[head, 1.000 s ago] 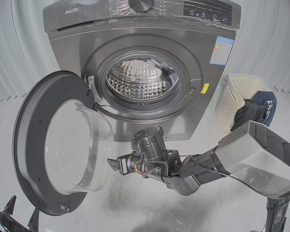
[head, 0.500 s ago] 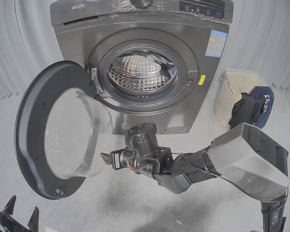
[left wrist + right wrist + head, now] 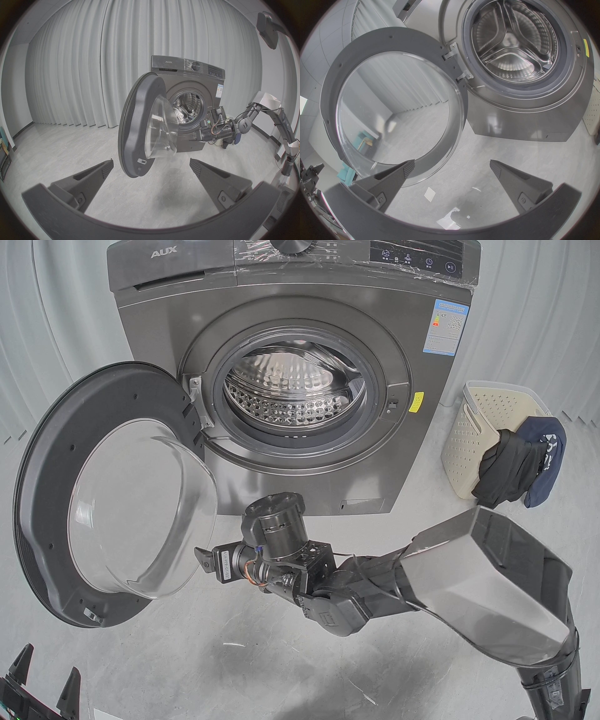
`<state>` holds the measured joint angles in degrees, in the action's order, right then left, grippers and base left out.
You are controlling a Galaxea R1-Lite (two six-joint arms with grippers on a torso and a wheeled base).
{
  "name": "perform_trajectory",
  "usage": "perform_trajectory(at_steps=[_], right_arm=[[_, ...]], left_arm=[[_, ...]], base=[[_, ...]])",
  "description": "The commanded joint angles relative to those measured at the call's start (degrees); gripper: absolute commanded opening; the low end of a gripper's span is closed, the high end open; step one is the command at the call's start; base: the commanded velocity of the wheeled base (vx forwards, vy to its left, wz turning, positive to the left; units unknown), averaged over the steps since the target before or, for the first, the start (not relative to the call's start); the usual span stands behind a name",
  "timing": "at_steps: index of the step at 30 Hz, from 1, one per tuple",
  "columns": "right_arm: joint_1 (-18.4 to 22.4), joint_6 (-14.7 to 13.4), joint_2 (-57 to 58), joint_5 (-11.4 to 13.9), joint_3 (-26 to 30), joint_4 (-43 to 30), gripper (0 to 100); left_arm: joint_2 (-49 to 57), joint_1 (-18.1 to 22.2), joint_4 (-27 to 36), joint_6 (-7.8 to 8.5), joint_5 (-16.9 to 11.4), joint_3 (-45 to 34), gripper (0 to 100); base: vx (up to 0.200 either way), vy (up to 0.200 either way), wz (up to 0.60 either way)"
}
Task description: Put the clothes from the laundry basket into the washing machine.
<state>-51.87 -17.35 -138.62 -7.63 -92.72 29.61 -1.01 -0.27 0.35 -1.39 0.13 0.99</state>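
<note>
The grey washing machine (image 3: 156, 334) stands with its round door (image 3: 56, 490) swung out to the left. Its steel drum (image 3: 294, 396) holds nothing. To the right of the machine is the cream laundry basket (image 3: 465, 446), with a black garment (image 3: 509, 468) and a navy garment (image 3: 547, 459) draped over its rim. My right gripper (image 3: 205, 559) is low in front of the machine, beside the door's glass bulge. In the right wrist view the right gripper (image 3: 451, 165) is open and empty, facing the door (image 3: 331, 78). My left gripper (image 3: 44, 677) is open at the bottom left, far from the machine (image 3: 187, 87).
Pale curtains hang behind and beside the machine. The bare grey floor spreads in front of the machine, with small white scraps (image 3: 429, 193) lying on it. The open door juts into the space left of the drum opening.
The head camera has shifted. The door has swung wider to the left, and my right gripper has moved left along with it. The left gripper stays put.
</note>
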Motion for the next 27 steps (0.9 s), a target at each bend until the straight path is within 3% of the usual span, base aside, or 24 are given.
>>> perform_trajectory(at_steps=[1,8,10,13,22,23,27], right_arm=[[-0.95,-0.06,-6.84,-0.1,-7.03,-0.78,100],[-2.8,-0.14,-11.67,-1.77,-19.78,-2.8,100],[-2.71,-0.32,-12.2,-2.21,-21.1,-3.33,100],[-2.01,-1.11,-10.27,-4.06,-18.81,-2.63,100],[2.74,-1.46,14.78,-4.15,6.76,-2.54,100],[4.32,-1.29,23.04,-3.53,15.91,-2.45,100],[7.4,-0.23,36.67,-3.36,30.85,-2.19,100]], left_arm=[[0.66,0.0,0.0,-0.02,-0.05,-0.72,100],[0.66,0.0,0.0,-0.1,-0.05,-0.81,100],[0.66,0.0,0.0,-0.19,0.04,-0.81,100],[0.66,0.0,0.0,-0.19,0.04,-0.81,100],[0.66,0.0,0.0,-0.1,0.04,-0.72,100],[0.66,0.0,0.0,-0.02,0.04,-0.72,100],[0.66,0.0,0.0,-0.02,-0.05,-0.72,100]], base=[[0.0,0.0,0.0],[0.0,0.0,0.0],[0.0,0.0,0.0],[0.0,0.0,0.0],[0.0,0.0,0.0],[0.0,0.0,0.0],[0.0,0.0,0.0]])
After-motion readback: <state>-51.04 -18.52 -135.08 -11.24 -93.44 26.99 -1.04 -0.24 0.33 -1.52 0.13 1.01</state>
